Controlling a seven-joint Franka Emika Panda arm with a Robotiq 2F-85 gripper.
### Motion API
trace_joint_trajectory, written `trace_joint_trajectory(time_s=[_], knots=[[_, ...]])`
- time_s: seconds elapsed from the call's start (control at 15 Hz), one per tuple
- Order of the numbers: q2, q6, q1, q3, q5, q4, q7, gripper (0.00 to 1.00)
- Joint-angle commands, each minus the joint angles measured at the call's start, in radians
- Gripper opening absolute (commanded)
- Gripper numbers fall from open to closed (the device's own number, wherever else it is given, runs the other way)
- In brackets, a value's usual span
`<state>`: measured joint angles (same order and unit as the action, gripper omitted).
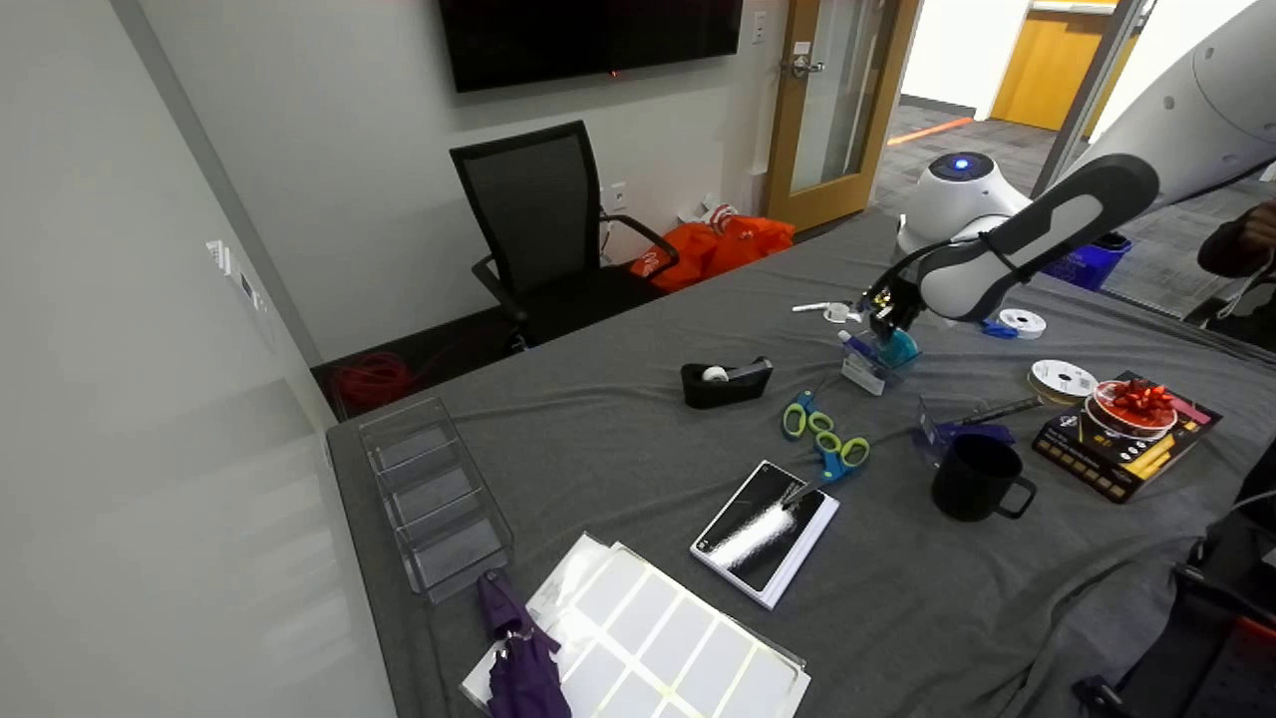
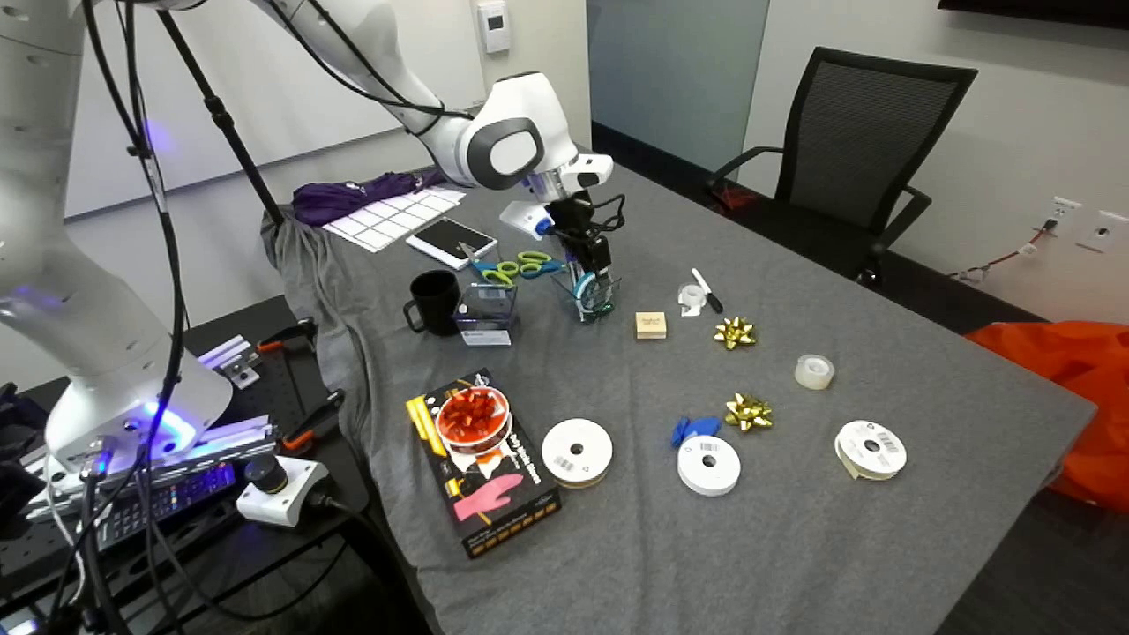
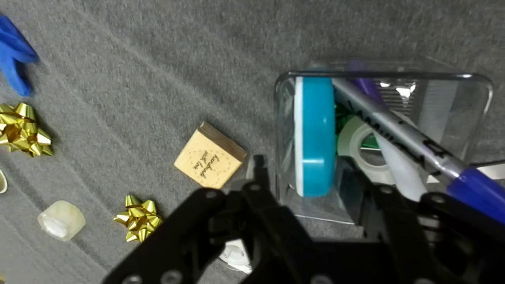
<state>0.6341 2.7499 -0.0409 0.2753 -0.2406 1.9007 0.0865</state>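
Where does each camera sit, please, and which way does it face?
Wrist view: just behind the pincer, looking down at a turquoise roll in a clear bin; only the pincer shows.
Exterior view: raised near the purple umbrella, facing across the table toward the door; the arm and pincer show.
Exterior view: raised, across the table from the purple umbrella, facing toward it; the robot's base, arm and pincer show.
Both exterior views share the chair and black mug.
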Motion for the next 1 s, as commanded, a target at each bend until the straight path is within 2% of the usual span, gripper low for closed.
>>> trace_joint_trajectory(time_s=[0.0,0.07,0.13,0.2,0.27,0.33,0.67,0.73,0.93], knots=[[-0.044,0.003,-0.001,-0.001,-0.019,0.04,0.007,0.81],[-0.045,0.004,0.0,-0.002,-0.018,0.041,0.006,0.87],[-0.045,0.004,-0.001,-0.001,-0.019,0.041,0.008,0.44],[-0.044,0.006,-0.003,0.001,-0.02,0.041,0.011,0.48],[-0.042,0.011,-0.003,0.002,-0.022,0.042,0.013,0.6],[-0.039,0.012,-0.004,0.002,-0.023,0.042,0.014,0.41],[-0.028,0.011,-0.012,0.009,-0.027,0.046,0.023,0.04],[-0.025,0.011,-0.014,0.011,-0.029,0.046,0.026,0.02],[-0.021,0.01,-0.018,0.014,-0.03,0.045,0.032,0.06]])
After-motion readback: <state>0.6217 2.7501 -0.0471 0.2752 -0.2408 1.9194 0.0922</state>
